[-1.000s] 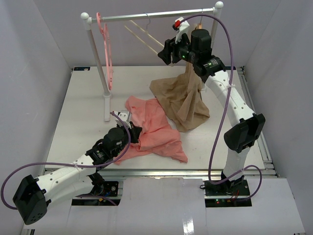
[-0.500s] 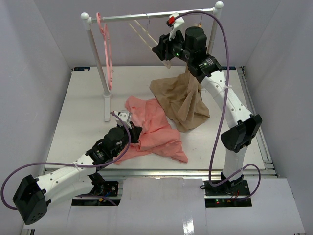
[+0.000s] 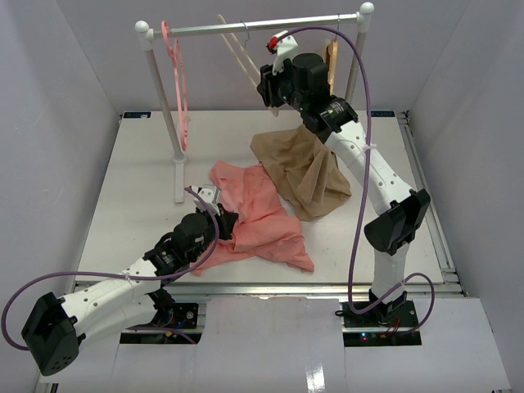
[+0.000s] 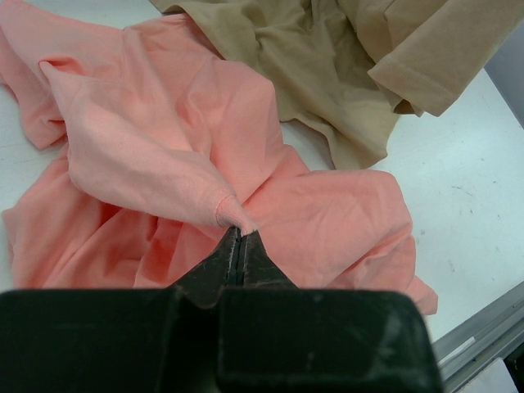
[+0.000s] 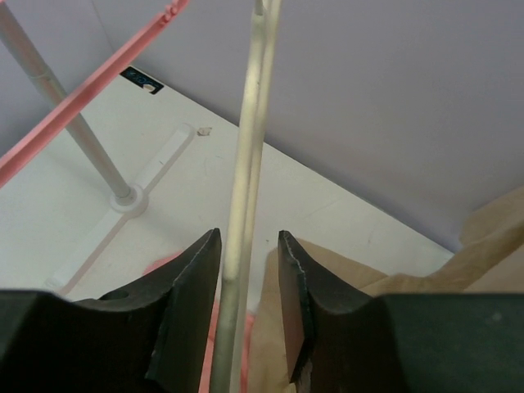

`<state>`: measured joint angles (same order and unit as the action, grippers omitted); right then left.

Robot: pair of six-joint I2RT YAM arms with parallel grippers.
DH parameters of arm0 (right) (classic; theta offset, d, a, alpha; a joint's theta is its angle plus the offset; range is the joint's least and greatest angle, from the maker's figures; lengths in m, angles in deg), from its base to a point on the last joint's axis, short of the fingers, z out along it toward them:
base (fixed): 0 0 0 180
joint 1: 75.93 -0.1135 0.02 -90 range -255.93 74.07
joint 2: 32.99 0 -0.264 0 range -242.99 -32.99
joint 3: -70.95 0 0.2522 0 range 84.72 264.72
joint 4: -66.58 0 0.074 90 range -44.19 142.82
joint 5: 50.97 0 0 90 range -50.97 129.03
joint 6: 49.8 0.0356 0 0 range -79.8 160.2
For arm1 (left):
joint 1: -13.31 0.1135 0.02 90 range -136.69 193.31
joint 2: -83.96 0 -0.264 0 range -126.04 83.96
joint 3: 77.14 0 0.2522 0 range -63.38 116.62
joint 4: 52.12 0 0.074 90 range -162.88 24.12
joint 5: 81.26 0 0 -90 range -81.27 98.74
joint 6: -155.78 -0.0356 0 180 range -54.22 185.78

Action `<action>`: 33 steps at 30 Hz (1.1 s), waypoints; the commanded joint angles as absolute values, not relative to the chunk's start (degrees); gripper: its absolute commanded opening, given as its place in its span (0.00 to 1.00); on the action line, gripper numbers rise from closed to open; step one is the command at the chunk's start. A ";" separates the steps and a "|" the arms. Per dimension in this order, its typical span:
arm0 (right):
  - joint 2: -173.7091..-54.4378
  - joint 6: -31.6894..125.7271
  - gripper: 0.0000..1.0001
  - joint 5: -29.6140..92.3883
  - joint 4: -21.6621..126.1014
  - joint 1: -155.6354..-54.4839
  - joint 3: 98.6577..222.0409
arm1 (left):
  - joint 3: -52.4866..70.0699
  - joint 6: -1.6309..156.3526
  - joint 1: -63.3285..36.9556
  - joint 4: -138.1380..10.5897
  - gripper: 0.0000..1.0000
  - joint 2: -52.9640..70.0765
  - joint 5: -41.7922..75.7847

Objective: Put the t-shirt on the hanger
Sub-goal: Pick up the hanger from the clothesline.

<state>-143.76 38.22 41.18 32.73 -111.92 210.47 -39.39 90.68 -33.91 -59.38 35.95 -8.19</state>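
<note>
From up here the table point(image 3: 123, 180) carries a clothes rack point(image 3: 270, 24) along its far edge, and everything I care about next happens at that rail. The t-shirt point(image 3: 254, 217) lies crumpled toward the middle of the near edge, its far side touching the beige garment point(image 3: 303, 168) heaped just beyond it. The hanger point(image 3: 237, 53) hangs from the rail a little left of its middle, between the pink hanger point(image 3: 176, 82) at the left post and the wooden hanger point(image 3: 332, 61) near the right post. My right gripper point(image 3: 268, 86) is much the nearer one. In its wrist view the hanger's thin cream bar point(image 5: 246, 180) runs straight away from me, lengthwise through the gap. One finger stands on each side, and the bar sits closer to the left one. The jaws are narrow but not yet clamped, with daylight on the right side, so I judge a plain squeeze should take it. My left gripper point(image 4: 239, 237) sits low at the shirt's near-left part, pinched shut on a peaked fold of pink cloth. Compared with a second ago, the right arm has swung left along the rail from near the wooden hanger. Its jaws have drawn in, and the cream hanger now sits at a steeper angle. The left arm and the shirt have not shifted.
</note>
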 commanded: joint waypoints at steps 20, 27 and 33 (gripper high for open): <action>-139.18 31.82 0.08 54.02 39.68 -116.39 209.07 | -38.53 90.72 -34.12 -58.23 0.00 36.97 -6.96; -135.87 30.98 0.08 53.61 43.29 -116.36 204.59 | -38.86 91.01 -34.12 -57.52 0.00 37.18 -6.26; -135.74 31.32 0.08 52.48 43.86 -116.36 205.73 | -38.86 91.01 -34.15 -57.53 0.00 35.98 -6.73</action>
<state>-138.71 32.04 52.77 38.48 -116.29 204.41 -39.41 90.73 -33.91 -59.11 36.06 -7.23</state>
